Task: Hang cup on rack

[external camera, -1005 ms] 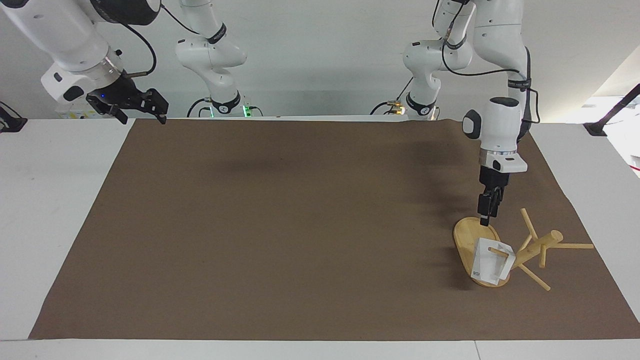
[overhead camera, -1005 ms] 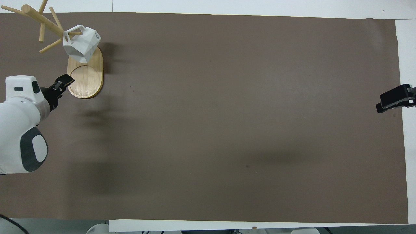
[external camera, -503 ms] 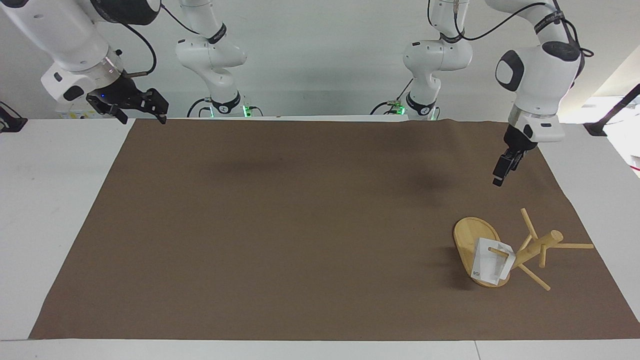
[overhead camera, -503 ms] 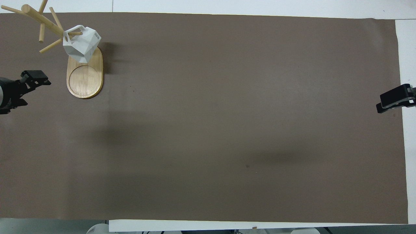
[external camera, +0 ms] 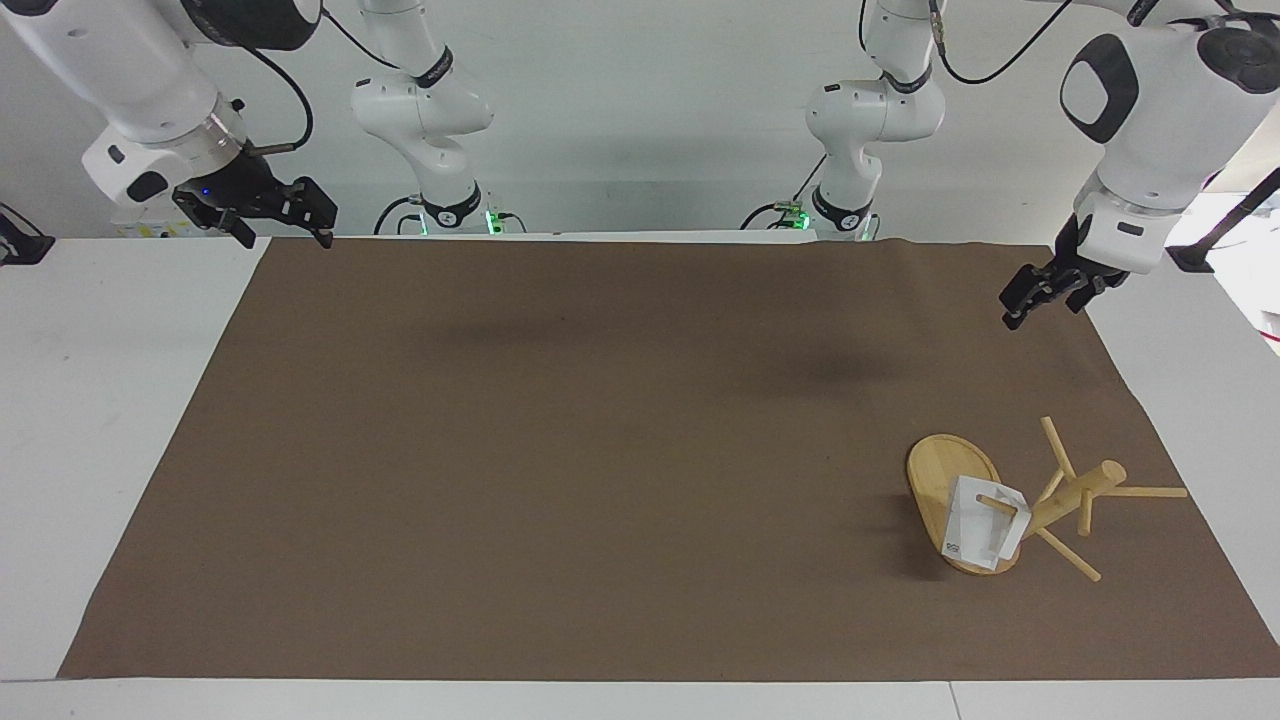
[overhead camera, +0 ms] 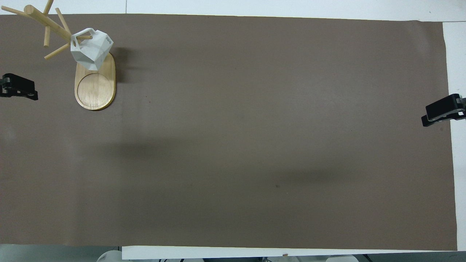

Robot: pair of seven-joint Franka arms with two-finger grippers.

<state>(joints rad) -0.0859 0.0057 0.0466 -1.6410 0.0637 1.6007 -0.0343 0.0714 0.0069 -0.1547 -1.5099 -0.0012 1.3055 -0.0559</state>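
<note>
Now that the left gripper (external camera: 1040, 296) has let go and lifted away from the rack (external camera: 955, 480), it hangs empty with jaws apart over the mat (external camera: 600, 450) at about seven o'clock from the rack in the overhead view. Near the left arm's end, the cup (external camera: 982, 535) hangs by its handle on a peg, though whether it seats fully is hard to judge. Parked high, the right gripper (external camera: 285, 215) waits, spread and empty. Hanging looks done.

The cup (external camera: 978, 532) hangs by its handle on a peg of the rack (external camera: 1040, 505), which stands on the brown mat (external camera: 560, 450). The left tool (external camera: 1040, 295) hovers open over the mat, well apart from both. The right tool (external camera: 275, 215), open, waits over the tabletop (external camera: 110, 400) at the mat's side edge.
</note>
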